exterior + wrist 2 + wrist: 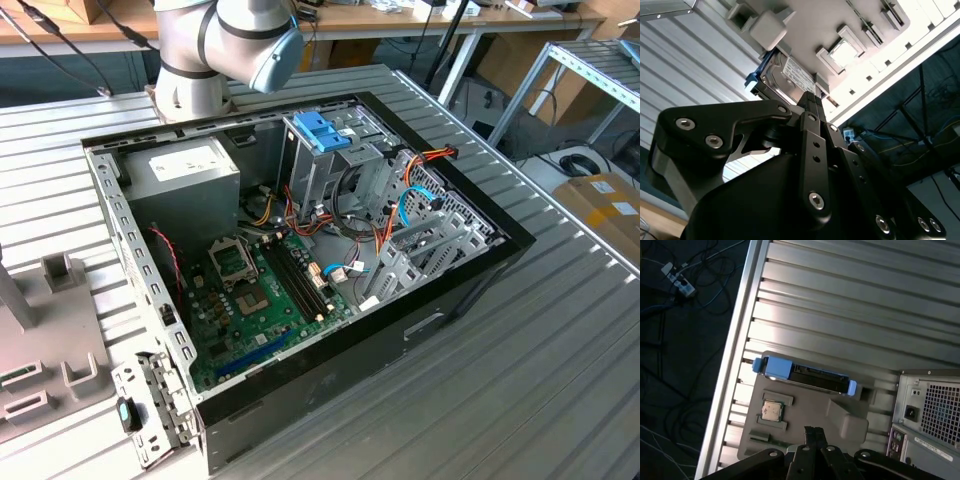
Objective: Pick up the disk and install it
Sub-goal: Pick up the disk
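Ahead of the jaws of the matte black gripper (813, 432), the flat grey metal disk (815, 379) shows bright blue rails; the ribbed metal table (865, 300) is silver-striped.

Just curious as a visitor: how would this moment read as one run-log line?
step: before grasp | gripper: shut, holding nothing | disk: on edge in grey holder, not yet grasped

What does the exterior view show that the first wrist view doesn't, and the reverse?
Exterior view: the inside of the open computer case, with motherboard, power supply and blue-handled drive cage, and the arm beyond it. First wrist view: the disk standing on edge in the grey fixture, a chip beside it, and the shut, empty pincer apart from the disk. Both: the ribbed table, the fixture and the case.
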Tool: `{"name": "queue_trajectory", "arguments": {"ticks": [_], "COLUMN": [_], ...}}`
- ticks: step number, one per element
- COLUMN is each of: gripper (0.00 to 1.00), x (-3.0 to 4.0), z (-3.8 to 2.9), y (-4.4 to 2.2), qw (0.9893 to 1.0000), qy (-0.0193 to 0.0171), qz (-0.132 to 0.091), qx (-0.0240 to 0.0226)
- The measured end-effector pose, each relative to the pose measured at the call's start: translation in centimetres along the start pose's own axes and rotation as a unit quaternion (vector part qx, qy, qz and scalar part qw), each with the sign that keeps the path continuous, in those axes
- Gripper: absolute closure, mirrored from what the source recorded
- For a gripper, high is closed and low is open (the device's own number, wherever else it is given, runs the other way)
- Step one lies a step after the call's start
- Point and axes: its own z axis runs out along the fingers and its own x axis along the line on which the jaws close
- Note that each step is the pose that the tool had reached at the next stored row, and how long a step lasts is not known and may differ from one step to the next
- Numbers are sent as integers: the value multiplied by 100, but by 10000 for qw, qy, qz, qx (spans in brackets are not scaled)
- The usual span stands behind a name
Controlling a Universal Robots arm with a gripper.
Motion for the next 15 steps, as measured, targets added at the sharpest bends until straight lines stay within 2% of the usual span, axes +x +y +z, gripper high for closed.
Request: {"name": "queue_trajectory", "arguments": {"ticks": [15], "gripper": [90], "x": [0], "z": [0], "y": [0], "qw": [9992], "qy": [18], "qz": [-392], "qx": [-9]}}
